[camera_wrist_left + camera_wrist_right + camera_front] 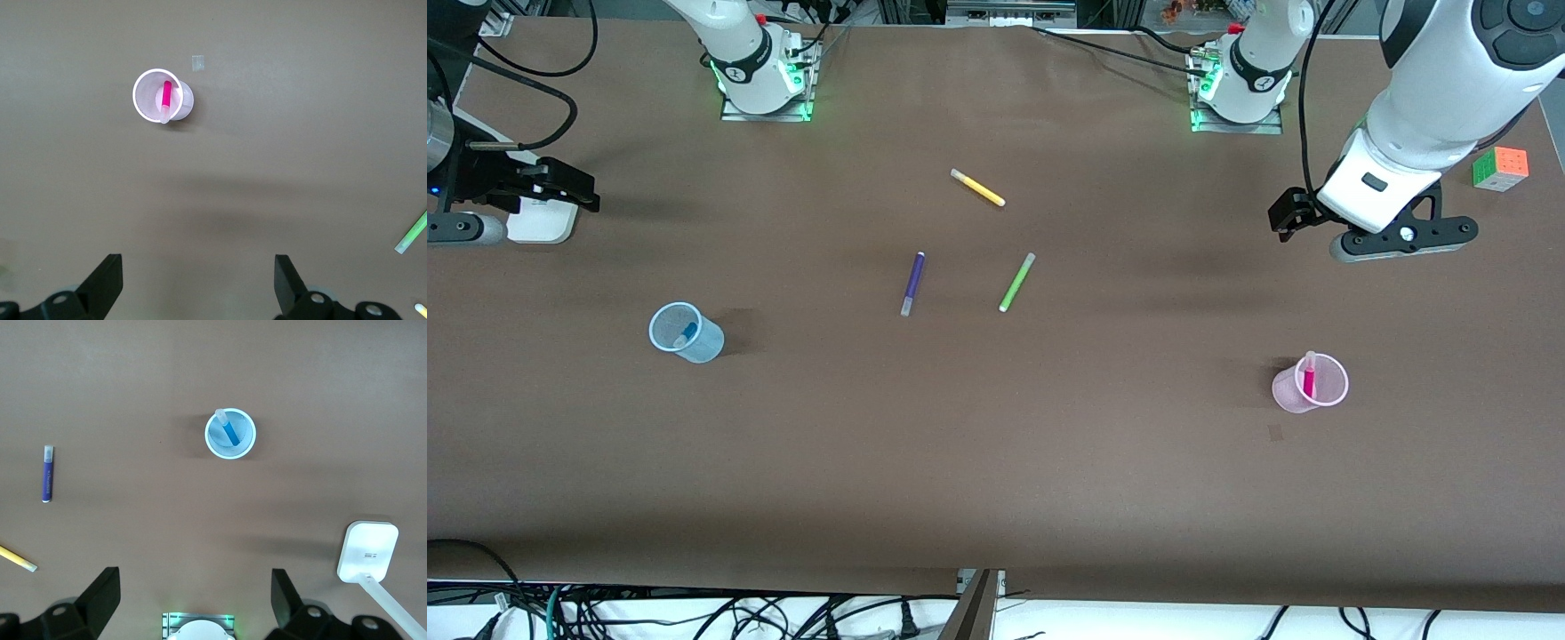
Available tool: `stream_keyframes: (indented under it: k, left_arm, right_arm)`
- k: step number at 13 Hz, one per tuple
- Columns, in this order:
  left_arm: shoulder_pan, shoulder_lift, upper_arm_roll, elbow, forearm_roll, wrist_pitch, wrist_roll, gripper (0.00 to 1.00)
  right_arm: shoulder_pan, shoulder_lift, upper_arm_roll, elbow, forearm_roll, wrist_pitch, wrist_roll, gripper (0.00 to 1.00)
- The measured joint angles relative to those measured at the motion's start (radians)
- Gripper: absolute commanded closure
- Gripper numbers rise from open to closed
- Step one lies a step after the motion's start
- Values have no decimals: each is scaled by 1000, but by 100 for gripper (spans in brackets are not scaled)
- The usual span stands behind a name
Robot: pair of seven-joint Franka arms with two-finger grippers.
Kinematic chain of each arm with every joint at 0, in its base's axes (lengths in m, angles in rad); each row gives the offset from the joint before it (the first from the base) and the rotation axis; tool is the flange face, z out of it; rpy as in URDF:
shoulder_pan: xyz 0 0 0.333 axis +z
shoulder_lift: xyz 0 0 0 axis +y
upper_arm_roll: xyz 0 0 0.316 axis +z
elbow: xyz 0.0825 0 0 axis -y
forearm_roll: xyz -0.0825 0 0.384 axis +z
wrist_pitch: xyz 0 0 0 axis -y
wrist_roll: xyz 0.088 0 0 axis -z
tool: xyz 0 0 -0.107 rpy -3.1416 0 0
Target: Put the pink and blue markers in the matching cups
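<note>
The pink marker stands tilted inside the pale pink cup toward the left arm's end of the table. In the left wrist view the pink marker leans on the pink cup. The blue marker lies inside the pale blue cup toward the right arm's end; the right wrist view shows the blue marker in the blue cup. My left gripper hangs open and empty, high over bare table. My right gripper is also open, empty and raised.
A dark purple marker, a lime green marker and a yellow marker lie loose mid-table. A colour cube sits near the left arm's end. A white device rests below the right hand.
</note>
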Motion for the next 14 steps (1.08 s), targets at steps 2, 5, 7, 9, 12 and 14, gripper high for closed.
stream_keyframes:
  k: [2, 5, 7, 9, 12, 14]
  left_arm:
    - [-1, 0, -2, 0, -1, 0, 0, 0]
    - [-1, 0, -2, 0, -1, 0, 1, 0]
    - [-6, 0, 0, 0, -1, 0, 2, 0]
    - [-100, 0, 86, 0, -2, 0, 2, 0]
    - [-285, 0, 319, 30, -123, -6, 2, 0]
    - [-283, 10, 347, 87, -162, -60, 3, 0]
  right_arm:
    - [0, 0, 0, 0, 0, 0, 0, 0]
    - [0, 0, 0, 0, 0, 0, 0, 0]
    - [0, 0, 0, 0, 0, 0, 0, 0]
    - [0, 0, 0, 0, 0, 0, 0, 0]
    - [-1, 0, -1, 0, -1, 0, 0, 0]
    - [-1, 0, -1, 0, -1, 0, 0, 0]
